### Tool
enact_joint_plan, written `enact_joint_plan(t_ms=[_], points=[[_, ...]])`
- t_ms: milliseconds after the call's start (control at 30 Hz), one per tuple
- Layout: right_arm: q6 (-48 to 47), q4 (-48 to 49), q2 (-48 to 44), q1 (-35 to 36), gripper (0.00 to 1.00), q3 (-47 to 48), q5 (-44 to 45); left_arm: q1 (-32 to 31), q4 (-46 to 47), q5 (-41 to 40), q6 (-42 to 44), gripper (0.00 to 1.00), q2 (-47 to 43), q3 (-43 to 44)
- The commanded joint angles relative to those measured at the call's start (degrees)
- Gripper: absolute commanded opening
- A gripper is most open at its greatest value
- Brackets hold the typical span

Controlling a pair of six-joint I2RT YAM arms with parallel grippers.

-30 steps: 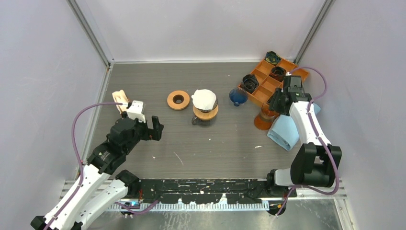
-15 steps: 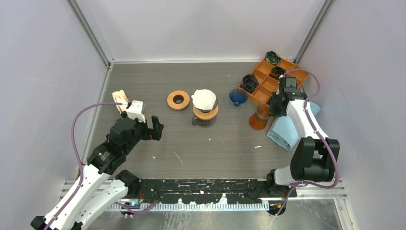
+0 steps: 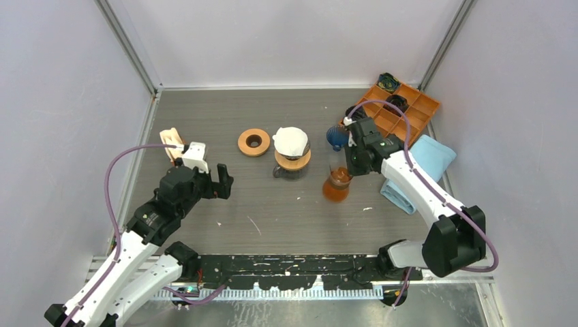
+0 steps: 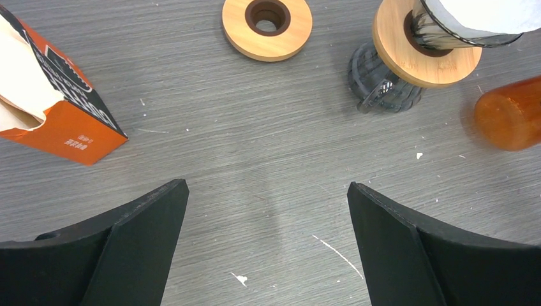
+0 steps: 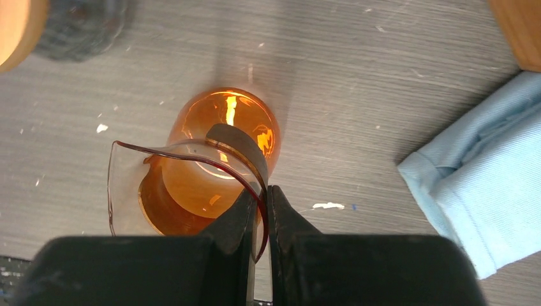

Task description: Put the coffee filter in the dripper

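A white coffee filter (image 3: 290,139) sits in a dark glass dripper with a wooden collar (image 3: 293,159), on a glass server at the table's middle. The left wrist view shows that filter (image 4: 485,14) and collar (image 4: 426,48) at top right. An orange box (image 4: 60,118) of beige filters lies at the left, also in the top view (image 3: 172,142). My left gripper (image 4: 268,191) is open over bare table, near the box (image 3: 221,181). My right gripper (image 5: 265,191) is shut on the rim of an orange glass vessel (image 5: 220,137), right of the server (image 3: 336,187).
A wooden ring (image 3: 253,142) lies left of the dripper. A blue glass dripper (image 3: 338,136) stands behind my right gripper. An orange compartment tray (image 3: 424,103) with dark pieces is at the back right. A light blue cloth (image 3: 417,163) lies beside it.
My right gripper shut on the orange vessel's rim beside the blue cloth and carried it left toward the table's middle. The left arm has not moved.
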Motion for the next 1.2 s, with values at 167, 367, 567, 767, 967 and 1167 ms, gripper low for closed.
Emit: enact_joint_plan(t_ms=[167, 367, 567, 767, 967, 1167], points=[[1.1, -0.3, -6.9, 9.6, 0.01, -0.6, 1.4, 0.2, 3.1, 0.2, -6.6, 0.99, 3.3, 1.3], [2.3, 0.7, -6.4, 18.1, 0.01, -0.6, 2.9, 0.3, 4.2, 2.2, -11.6, 0.99, 8.0, 2.5], [2.6, 1.4, -3.7, 24.4, 0.01, 0.3, 5.7, 0.6, 3.3, 2.9, -15.3, 0.99, 12.9, 4.7], [2.4, 4.0, -0.1, 29.4, 0.01, 1.3, 6.5, 0.8, 2.7, 2.8, -17.9, 0.99, 15.9, 5.9], [1.7, 6.5, 2.7, 32.4, 0.01, 1.8, 5.7, 1.0, 2.1, 2.3, -18.7, 0.99, 18.7, 7.6], [0.7, 7.9, 3.2, 32.5, 0.07, 1.8, 4.6, 1.5, 2.3, 2.4, -18.8, 0.99, 22.9, 10.1]])
